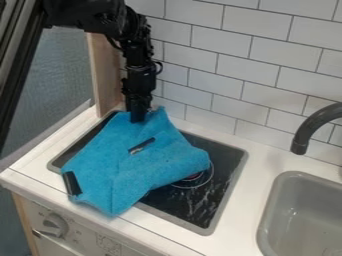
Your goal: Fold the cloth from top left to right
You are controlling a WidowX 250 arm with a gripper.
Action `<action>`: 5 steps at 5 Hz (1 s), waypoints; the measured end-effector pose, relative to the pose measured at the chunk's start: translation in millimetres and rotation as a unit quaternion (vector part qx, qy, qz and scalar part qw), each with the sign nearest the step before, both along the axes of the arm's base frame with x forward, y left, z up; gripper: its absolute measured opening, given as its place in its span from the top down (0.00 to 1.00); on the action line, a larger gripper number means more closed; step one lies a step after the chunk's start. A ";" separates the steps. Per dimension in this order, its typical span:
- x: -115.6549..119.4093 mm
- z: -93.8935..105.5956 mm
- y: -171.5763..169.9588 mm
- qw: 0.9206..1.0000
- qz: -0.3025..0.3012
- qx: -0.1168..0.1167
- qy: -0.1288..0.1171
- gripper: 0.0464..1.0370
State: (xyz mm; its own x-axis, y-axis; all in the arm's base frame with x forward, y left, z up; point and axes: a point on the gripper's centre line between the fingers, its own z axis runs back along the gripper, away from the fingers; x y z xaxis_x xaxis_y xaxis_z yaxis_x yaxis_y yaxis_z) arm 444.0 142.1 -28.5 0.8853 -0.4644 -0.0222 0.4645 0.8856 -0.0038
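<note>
The black gripper (137, 118) hangs straight down at the top edge of the blue cloth (127, 162), its lower end against the fabric. Whether it holds any of the cloth I cannot tell. The cloth lies creased and slanted over the left and middle of the dark stovetop (220, 170), with its lower left part over the stove's front rim. A dark strip shows near the cloth's middle and another at its lower left edge.
A grey sink (300, 220) is set in the white counter (257, 167) at the right, with a dark faucet (310, 129) above it. White wall tiles (220, 60) stand behind, a wooden panel (105, 75) at back left. A knob (55, 225) is on the front.
</note>
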 end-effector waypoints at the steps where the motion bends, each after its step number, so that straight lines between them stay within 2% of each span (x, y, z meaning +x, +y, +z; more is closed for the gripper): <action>1: -3.5 1.4 3.2 1.000 0.009 -0.007 -0.002 0.99; 2: -9.7 6.0 13.9 1.000 0.026 -0.012 -0.007 0.99; 3: -14.6 30.5 12.6 0.999 0.029 -0.020 -0.034 0.99; 4: -23.8 55.7 7.7 0.998 0.019 -0.019 -0.050 0.99; 5: -33.7 67.0 -0.4 0.998 0.008 -0.027 -0.058 0.99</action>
State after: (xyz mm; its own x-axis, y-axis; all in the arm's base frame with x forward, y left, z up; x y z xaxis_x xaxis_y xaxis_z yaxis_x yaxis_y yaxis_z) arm 410.3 141.7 38.5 0.8874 -0.4486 0.1060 0.4509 0.8925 0.0020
